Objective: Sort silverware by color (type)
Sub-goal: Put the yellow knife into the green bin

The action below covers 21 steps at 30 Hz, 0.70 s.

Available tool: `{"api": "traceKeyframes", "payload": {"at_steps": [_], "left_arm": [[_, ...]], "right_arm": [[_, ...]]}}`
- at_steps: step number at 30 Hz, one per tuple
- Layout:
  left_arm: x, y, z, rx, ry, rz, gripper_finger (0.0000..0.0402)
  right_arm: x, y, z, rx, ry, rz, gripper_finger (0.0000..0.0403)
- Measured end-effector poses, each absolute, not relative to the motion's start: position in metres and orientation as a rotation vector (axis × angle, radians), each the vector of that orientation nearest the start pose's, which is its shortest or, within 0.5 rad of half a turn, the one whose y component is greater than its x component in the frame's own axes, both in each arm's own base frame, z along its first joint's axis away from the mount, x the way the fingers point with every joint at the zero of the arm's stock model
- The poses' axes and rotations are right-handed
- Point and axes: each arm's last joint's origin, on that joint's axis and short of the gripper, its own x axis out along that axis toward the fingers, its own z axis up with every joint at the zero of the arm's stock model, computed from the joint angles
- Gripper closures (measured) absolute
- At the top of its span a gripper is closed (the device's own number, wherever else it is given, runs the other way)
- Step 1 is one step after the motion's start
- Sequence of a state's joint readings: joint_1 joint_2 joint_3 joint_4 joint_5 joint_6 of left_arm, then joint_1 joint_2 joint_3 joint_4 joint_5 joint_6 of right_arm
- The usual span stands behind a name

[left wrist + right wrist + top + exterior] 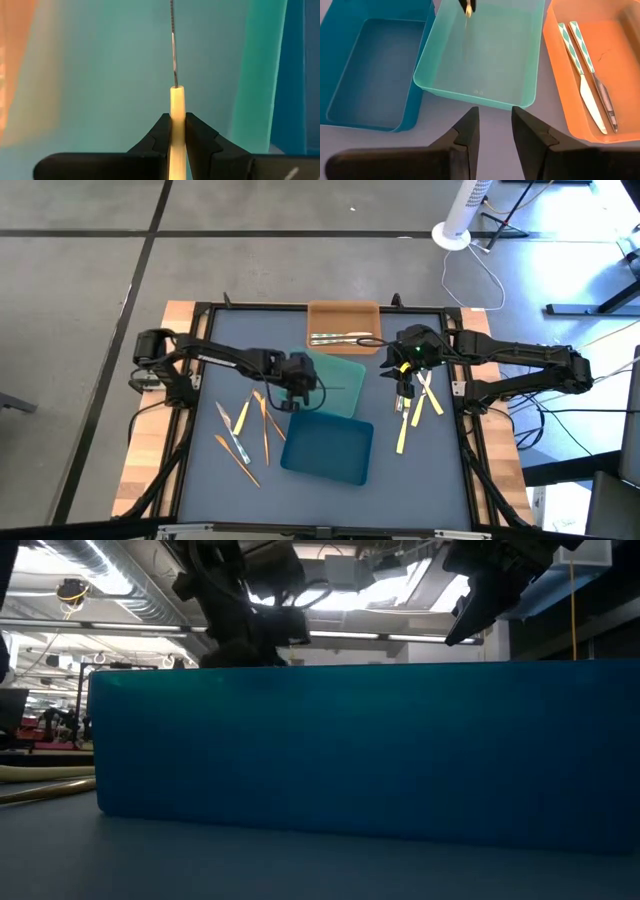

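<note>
The left pincer [177, 131], over the teal-green tray [485, 55], is clenched on a pale yellow utensil [176, 107]. The robot should lower it and let go only once it hangs well inside the walls (other silverware [243, 432] lies on the surface [420, 470]). The right pincer [492, 131] waits, released and empty, near the orange tray [555, 65].

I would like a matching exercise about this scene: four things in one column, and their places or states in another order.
Things:
1. left gripper
2. right gripper
3. orange tray
4. teal-green tray

States:
A. holds two silver-grey utensils
B. empty fingers, apart
C. shut on a pale yellow utensil
D. nothing lying inside yet

Pairs: 1-C, 2-B, 3-A, 4-D
</note>
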<state>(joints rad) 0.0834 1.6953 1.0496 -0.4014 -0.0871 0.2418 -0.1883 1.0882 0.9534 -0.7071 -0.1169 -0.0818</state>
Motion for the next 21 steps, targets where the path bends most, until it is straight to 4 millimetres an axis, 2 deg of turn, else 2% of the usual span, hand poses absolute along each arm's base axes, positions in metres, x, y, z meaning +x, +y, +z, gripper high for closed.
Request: {"api": "traceKeyframes", "payload": {"at_steps": [15,21], "left_arm": [[0.344,0.035,0.148,0.236,1.106,-0.042,0.0371],[0.346,0.036,0.142,0.236,1.112,-0.042,0.0367]], "right_arm": [[0.210,-0.036,0.292,0.051,0.834,-0.033,0.0301],[0.210,-0.036,0.292,0.050,0.833,-0.033,0.0301]]}}
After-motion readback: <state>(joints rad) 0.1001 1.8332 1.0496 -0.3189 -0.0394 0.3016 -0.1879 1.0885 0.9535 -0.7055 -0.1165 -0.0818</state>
